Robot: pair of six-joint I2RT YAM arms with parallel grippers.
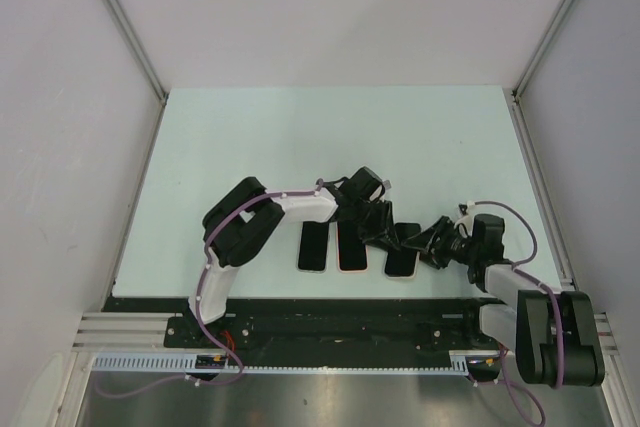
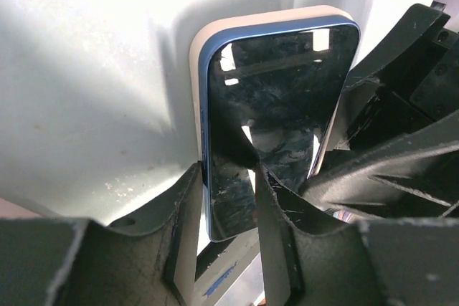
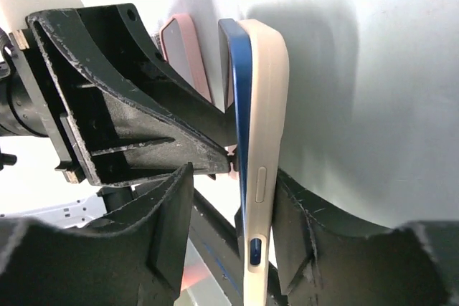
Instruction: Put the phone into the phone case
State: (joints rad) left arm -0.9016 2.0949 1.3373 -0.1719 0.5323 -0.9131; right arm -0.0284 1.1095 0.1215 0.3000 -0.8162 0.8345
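- Phone (image 2: 280,105), blue-edged: lying in the cream phone case (image 2: 199,48) at the near edge of the worktop (image 1: 300,137), right of centre.
- Progress, judged: the far end and one long side stand proud of the case, so pressing home is left.
- Left tool (image 2: 224,173): part-open, holding nothing, one finger on the screen.
- Right tool (image 3: 234,171): part-open astride the cased edge, with a gap on the screen side; not clamped.
- Also present: two other phones (image 1: 313,247) just left.
- Hidden: the phone's near end and corners, behind fingers.
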